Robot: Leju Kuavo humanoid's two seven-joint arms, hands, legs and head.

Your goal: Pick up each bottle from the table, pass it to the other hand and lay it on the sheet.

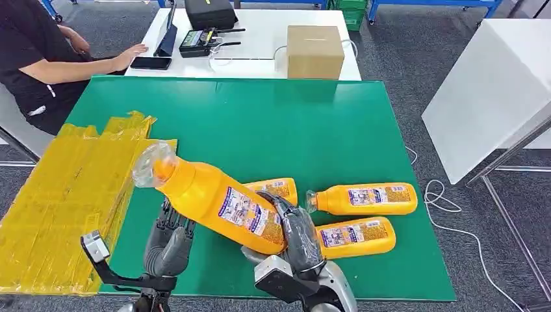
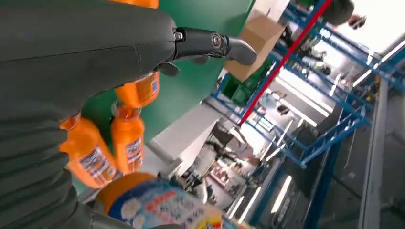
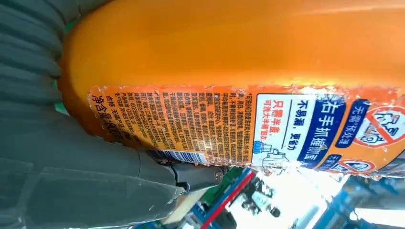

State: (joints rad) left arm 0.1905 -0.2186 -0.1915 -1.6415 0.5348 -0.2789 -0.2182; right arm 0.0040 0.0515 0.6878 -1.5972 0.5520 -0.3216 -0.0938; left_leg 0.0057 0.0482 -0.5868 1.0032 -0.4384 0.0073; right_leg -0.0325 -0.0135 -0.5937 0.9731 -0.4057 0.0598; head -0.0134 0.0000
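My right hand grips a large orange bottle by its lower body and holds it tilted above the green mat, its clear cap pointing up and to the left. The right wrist view shows that bottle's label against the hand. My left hand stands open just under the bottle's shoulder, fingers upward and spread. Three more orange bottles lie on the mat: one behind the right hand, two to its right. The yellow sheet covers the mat's left side.
A seated person reaches onto the white table behind the mat, where a cardboard box, a phone and black devices stand. Another white table is at the right, with cables on the floor.
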